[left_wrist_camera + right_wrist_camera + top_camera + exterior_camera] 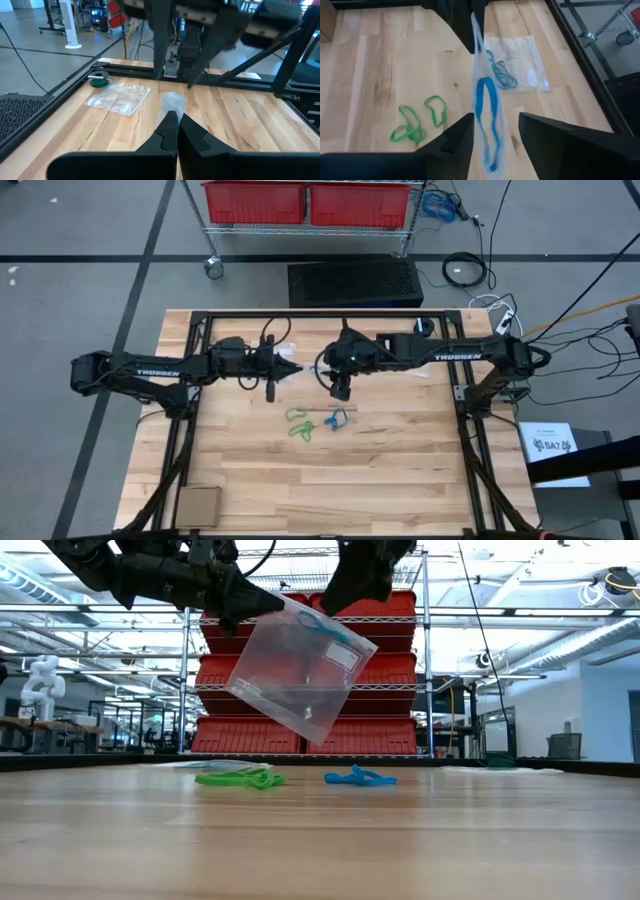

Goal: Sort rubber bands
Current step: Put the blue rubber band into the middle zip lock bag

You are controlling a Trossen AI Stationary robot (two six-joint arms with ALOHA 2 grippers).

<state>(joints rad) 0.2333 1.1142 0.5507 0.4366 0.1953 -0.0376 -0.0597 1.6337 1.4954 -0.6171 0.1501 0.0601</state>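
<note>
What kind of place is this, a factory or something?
More likely a robotics lab or workshop: wire shelving with red bins behind the wooden table, cables across the floor, and a white robot standing further back.

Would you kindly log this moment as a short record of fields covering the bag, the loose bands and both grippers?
held item: clear plastic zip bag, hanging tilted above the table, a blue rubber band inside
left gripper: shut on the bag's edge
right gripper: open, fingers either side of the bag
on table: green rubber bands, loose blue rubber bands beside them
also on table: second clear bag lying flat, holding teal bands
</note>
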